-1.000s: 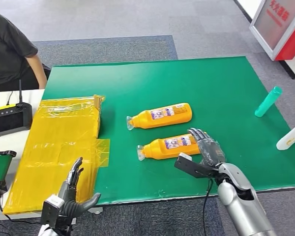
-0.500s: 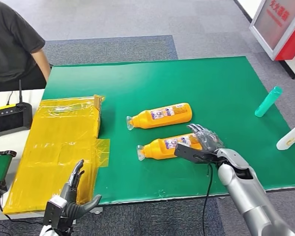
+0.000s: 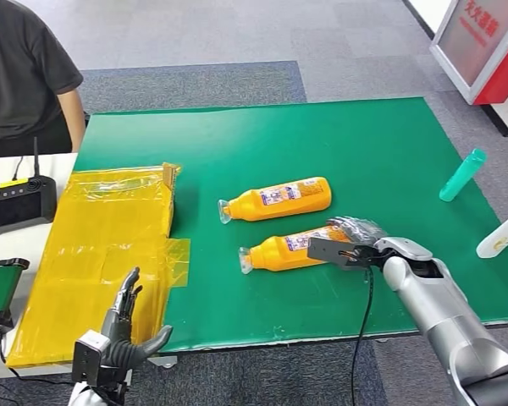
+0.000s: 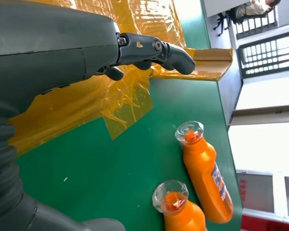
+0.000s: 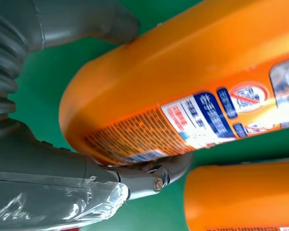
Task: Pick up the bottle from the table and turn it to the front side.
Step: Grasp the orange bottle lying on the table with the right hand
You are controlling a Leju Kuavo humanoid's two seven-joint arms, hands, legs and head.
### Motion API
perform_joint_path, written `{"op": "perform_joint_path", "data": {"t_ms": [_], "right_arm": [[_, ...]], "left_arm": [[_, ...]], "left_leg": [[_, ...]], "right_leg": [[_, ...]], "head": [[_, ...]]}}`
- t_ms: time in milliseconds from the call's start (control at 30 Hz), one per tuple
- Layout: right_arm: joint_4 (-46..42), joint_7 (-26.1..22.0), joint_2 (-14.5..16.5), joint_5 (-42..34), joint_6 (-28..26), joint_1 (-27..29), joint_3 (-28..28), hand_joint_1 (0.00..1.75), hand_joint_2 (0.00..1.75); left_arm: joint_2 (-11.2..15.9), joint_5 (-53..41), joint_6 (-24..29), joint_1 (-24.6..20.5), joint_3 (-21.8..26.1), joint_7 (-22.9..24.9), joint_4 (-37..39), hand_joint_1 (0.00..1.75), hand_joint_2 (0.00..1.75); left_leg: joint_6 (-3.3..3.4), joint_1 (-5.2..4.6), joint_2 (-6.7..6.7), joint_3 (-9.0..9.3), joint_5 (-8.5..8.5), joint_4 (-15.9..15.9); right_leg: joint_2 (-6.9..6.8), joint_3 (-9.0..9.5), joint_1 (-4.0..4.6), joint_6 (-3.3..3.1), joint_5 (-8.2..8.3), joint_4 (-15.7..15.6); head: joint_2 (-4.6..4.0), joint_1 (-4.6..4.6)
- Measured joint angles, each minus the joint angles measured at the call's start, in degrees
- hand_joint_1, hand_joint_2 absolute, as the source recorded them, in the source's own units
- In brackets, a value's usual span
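Right hand wraps the near bottle at its base, seemingly not fully clamped, so it could slip sideways into the bottle beyond

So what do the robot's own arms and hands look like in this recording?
Both arms are silver metal with rounded shells. The right hand has dark grey fingers, a flat black bracket and a black cable hanging below its wrist. The left hand is dark grey too, with a black camera block at the wrist. Wrist views show a grey ribbed cover and thick grey thumb.
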Motion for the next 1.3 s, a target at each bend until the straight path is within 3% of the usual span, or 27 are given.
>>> {"op": "perform_joint_path", "data": {"t_ms": [167,367,533,833,1033,1300], "right_arm": [[-0.7,-0.3,-1.2,-1.1,-1.9,0.3,1.5,1.75,1.75],[-3.9,-1.3,-2.0,-2.5,-8.1,5.4,1.6,1.75,1.75],[-6.8,-1.6,-2.6,-2.5,-9.4,8.1,1.4,1.75,1.75],[-18.6,-2.6,-2.6,-2.6,-15.5,18.4,-2.7,1.75,1.75],[-27.3,-5.7,0.4,-4.0,-19.5,25.2,-5.9,1.75,1.75],[-32.5,-11.2,7.5,-7.8,-22.6,30.6,-6.9,1.75,1.75]], "left_arm": [[0.7,0.5,0.8,0.0,-1.1,0.0,0.0,0.0,1.75],[1.9,-1.6,1.2,0.8,-1.1,0.0,0.3,0.0,1.75],[2.3,-2.4,0.9,1.1,-1.1,0.0,0.3,0.0,1.75],[2.2,-2.1,-2.0,1.9,-0.5,0.0,0.3,0.0,1.75],[1.5,1.0,-6.8,2.1,0.4,0.0,0.3,0.0,1.75],[-0.1,4.2,-11.4,1.5,0.6,0.0,-0.6,0.0,1.75]], "left_leg": [[0.0,0.0,0.0,0.0,0.0,0.0],[-0.05,0.01,0.01,0.02,-0.06,0.0],[-0.05,0.02,0.02,0.06,-0.05,0.0],[-0.05,-0.01,-0.01,-0.03,-0.05,0.0],[-0.06,0.0,0.0,-0.08,-0.07,0.0],[-0.07,0.01,0.01,-0.07,-0.06,0.0]], "right_leg": [[-0.01,-0.02,0.0,0.0,0.0,0.0],[0.05,-0.03,0.0,0.0,-0.02,0.0],[0.04,0.01,0.01,-0.01,-0.03,0.0],[0.01,-0.02,0.0,0.0,-0.03,0.0],[0.01,-0.08,0.01,-0.04,-0.08,0.0],[0.02,-0.09,0.02,-0.04,-0.08,0.0]], "head": [[0.0,0.01],[0.0,0.0],[0.0,0.0],[0.0,0.01],[0.0,-0.01],[0.0,0.01]]}}
